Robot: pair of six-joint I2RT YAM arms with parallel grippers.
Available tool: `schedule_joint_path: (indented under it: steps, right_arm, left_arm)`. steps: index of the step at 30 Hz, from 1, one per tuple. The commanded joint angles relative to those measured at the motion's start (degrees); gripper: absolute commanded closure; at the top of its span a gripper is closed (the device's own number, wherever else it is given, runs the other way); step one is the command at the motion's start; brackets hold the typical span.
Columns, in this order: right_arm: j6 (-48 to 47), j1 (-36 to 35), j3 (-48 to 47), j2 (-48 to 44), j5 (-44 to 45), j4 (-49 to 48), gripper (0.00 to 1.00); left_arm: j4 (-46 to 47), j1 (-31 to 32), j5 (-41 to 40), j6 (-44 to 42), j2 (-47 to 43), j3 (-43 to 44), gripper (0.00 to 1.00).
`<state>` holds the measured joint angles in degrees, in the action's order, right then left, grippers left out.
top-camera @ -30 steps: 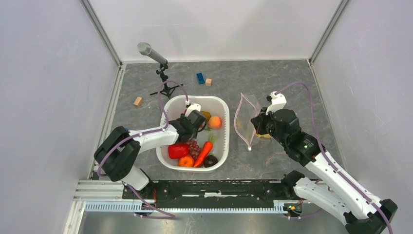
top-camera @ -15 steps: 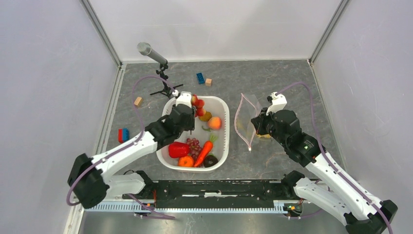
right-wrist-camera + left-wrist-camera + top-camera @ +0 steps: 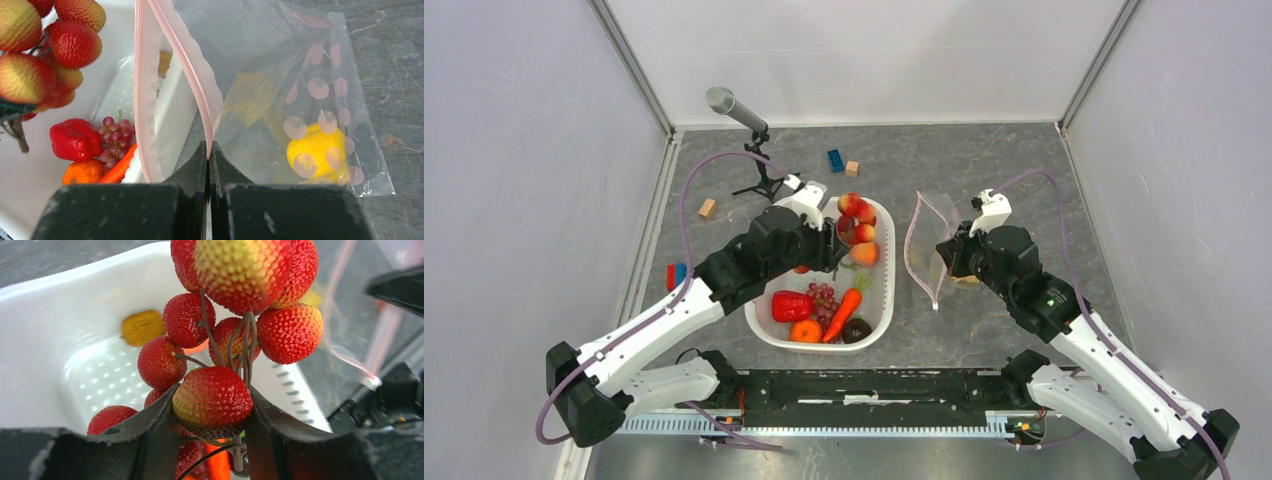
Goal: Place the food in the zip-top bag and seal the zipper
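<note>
- L tool (image 3: 210, 407) — clamped on one berry of the strawberry bunch (image 3: 235, 335); the rest of the cluster is joined to it by stems.
- Change: 1 s ago the L tool sat low in the basin (image 3: 767, 325). Half a sec ago it was up at the far rim w/ the bunch. Now the bunch is over the basin's far right corner, nearer the bag. Judged: pick done, carry toward the bag mouth under way, drop not yet made.
- R tool (image 3: 209, 152) — pressed together on the zipper (image 3: 142, 75), holding the mouth of the zip-top bag (image 3: 310, 65) open toward the basin; no shift vs. the earlier views.
- Bag: on the counter (image 3: 1024, 170), just right of the basin. Contents: yellow fruit (image 3: 317, 150), plus a 2nd yellowish item, blurred thru the plastic.
- Basin contents: red pepper (image 3: 791, 306), grapes (image 3: 823, 297), carrot (image 3: 844, 312), orange (image 3: 805, 331), peach-toned fruit (image 3: 865, 253), dark item (image 3: 857, 330) — unidentified.
- Zipper: unsealed.
</note>
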<state>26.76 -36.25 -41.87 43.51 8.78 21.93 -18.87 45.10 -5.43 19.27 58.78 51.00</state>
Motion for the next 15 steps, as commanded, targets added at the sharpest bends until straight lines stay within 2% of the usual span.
schedule_joint_path:
  steps: [1, 6, 8, 15]
  right_arm:
    - [0.88, -0.14, -0.14, 0.24, -0.43, -3.03, 1.00]
    - [0.91, -0.12, -0.74, 1.86, 0.04, -2.96, 1.00]
    - [0.92, -0.11, -1.01, 2.55, -0.16, -3.23, 1.00]
    - [0.82, -0.40, -1.42, 2.95, -0.66, -3.47, 1.00]
  left_arm:
    - [0.94, 5.19, 9.25, -4.71, 2.42, 6.98, 0.81]
    - [0.15, 13.18, 7.74, -8.90, 5.50, 10.27, 0.81]
    - [-0.07, 14.25, 8.07, -9.94, 6.97, 11.05, 0.81]
    - [-7.47, 16.97, -2.12, -12.74, 14.55, 18.86, 0.81]
